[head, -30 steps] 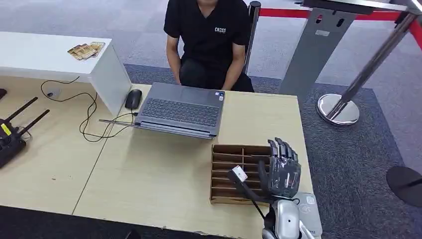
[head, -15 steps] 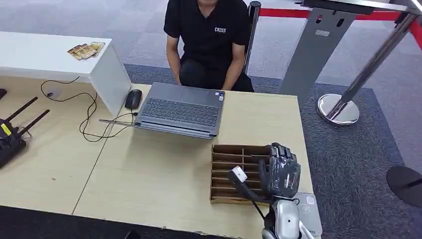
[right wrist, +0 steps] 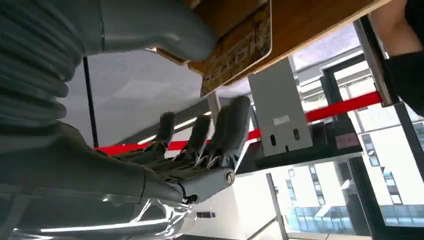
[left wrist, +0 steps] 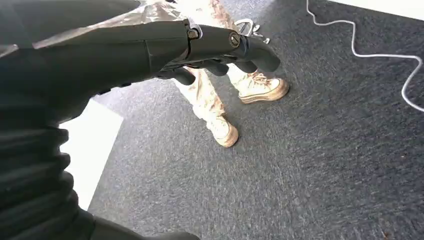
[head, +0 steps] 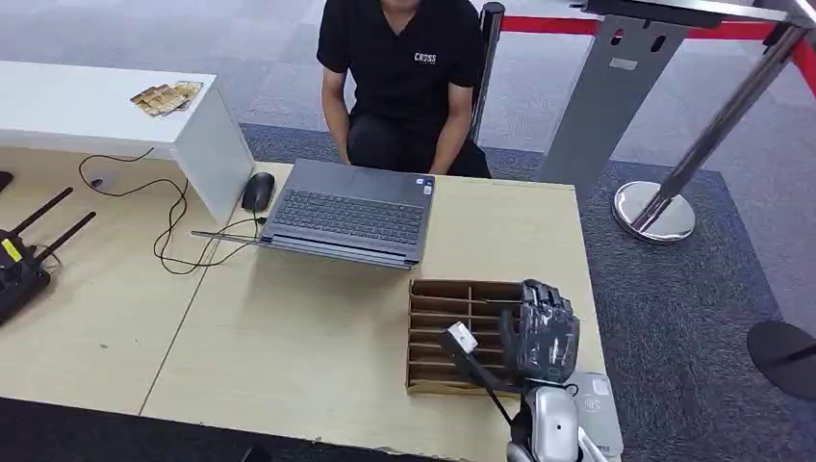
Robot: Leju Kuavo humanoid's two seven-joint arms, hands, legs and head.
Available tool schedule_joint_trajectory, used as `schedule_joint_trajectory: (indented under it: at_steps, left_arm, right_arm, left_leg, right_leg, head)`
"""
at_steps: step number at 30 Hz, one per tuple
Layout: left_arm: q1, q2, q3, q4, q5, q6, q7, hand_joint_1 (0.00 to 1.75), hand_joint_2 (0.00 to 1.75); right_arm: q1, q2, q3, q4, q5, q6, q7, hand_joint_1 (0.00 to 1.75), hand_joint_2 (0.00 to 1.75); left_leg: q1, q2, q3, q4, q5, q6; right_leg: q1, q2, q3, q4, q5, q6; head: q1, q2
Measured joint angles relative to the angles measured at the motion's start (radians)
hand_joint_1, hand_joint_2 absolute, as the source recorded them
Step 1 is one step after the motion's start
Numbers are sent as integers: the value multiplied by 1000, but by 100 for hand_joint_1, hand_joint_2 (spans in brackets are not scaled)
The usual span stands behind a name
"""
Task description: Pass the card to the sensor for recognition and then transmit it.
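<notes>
Right wrist view: you see the gold card (right wrist: pixel 239 49) at the cardboard slotted organiser (head: pixel 452 322), the right hand (head: pixel 547 332) closing on it.
The thumb lies against the card's face while the dark fingers (right wrist: pixel 220 132) curl below, apart from it; whether they grasp it you cannot tell. The card reader (head: pixel 593 399) sits just beside the organiser. The left hand (left wrist: pixel 220 47) hangs over carpet, fingers curled, holding nothing. Beyond the laptop (head: pixel 348 212) sits a person (head: pixel 404 77).
</notes>
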Motion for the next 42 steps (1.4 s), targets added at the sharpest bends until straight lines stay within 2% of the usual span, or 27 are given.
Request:
schedule_joint_trajectory:
  at_steps: [24,31,37,42]
  left_arm:
    - [2,0,16,0,-14,0,5,0,175]
    - [6,0,39,0,-23,0,8,0,175]
    - [10,0,63,0,-33,0,8,0,175]
    - [12,0,83,0,-39,0,10,0,175]
  right_arm:
    - [5,-1,-1,-20,21,0,0,175,175]
    - [23,-41,3,-128,97,0,111,175,175]
    - [60,-85,-4,-242,103,0,124,175,175]
    - [89,-98,-28,-317,105,0,124,175,175]
  left_leg:
    - [0,0,0,0,0,0]
    - [0,0,0,0,0,0]
    - [0,0,0,0,0,0]
    - [0,0,0,0,0,0]
  right_leg:
    - [0,0,0,0,0,0]
    - [0,0,0,0,0,0]
    - [0,0,0,0,0,0]
    - [0,0,0,0,0,0]
  head:
    - [0,0]
    - [0,0]
    - [0,0]
    - [0,0]
